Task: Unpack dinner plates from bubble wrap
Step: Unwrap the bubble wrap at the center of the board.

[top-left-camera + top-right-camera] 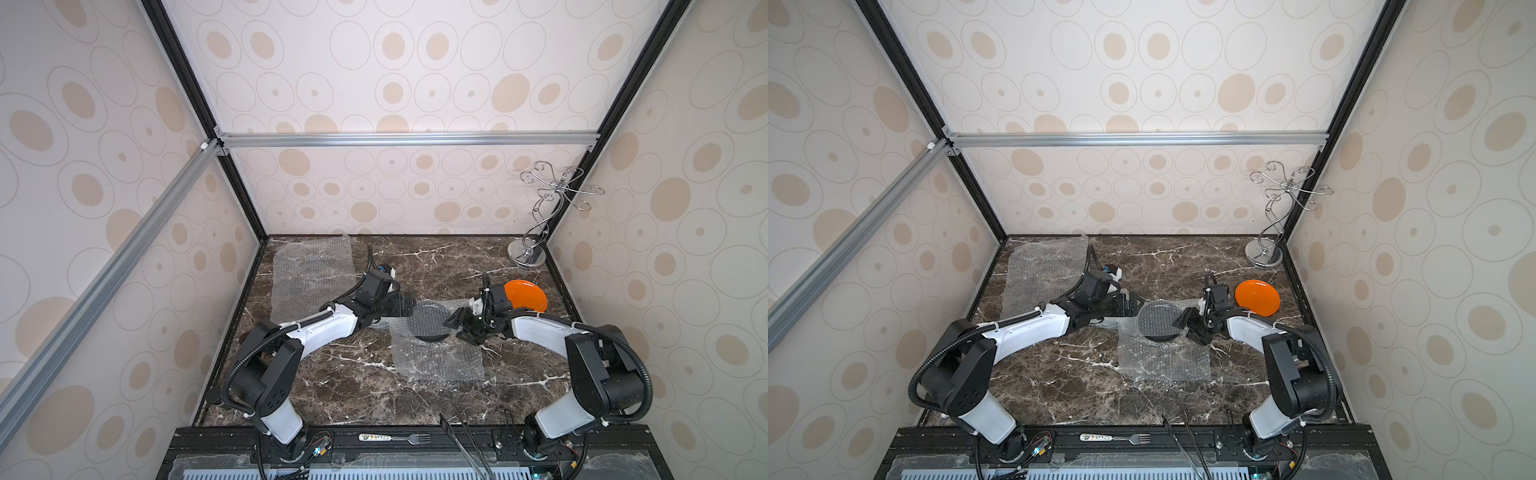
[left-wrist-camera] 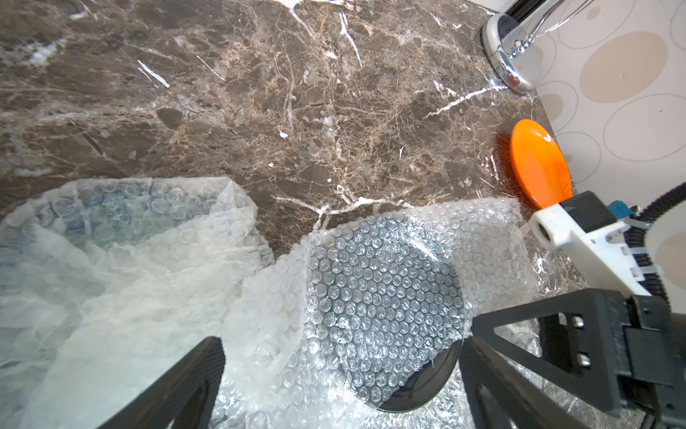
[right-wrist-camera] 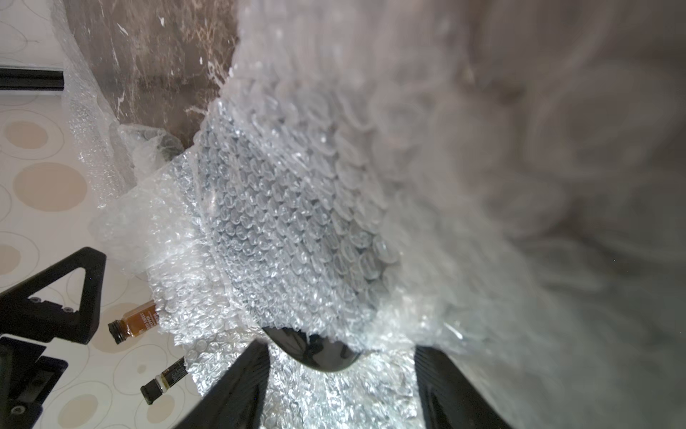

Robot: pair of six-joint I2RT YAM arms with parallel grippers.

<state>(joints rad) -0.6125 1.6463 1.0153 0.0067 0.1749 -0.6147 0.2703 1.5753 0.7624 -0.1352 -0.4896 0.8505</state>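
The wrap [image 2: 371, 297] covers most of the dark plate [image 2: 427, 390], so only a bit of its rim peeks out. A lump [image 2: 130, 241] of wrap beside it hides something bluish that cannot be made out. In a top view the right arm [image 1: 496, 297] covers part of the orange plate [image 1: 528, 295]. In the left wrist view the stand [image 2: 508, 55] is cut off by the edge, and in the right wrist view much of the wrap is a grey blur and the words on the bottles [image 3: 135, 323] are too small to read.
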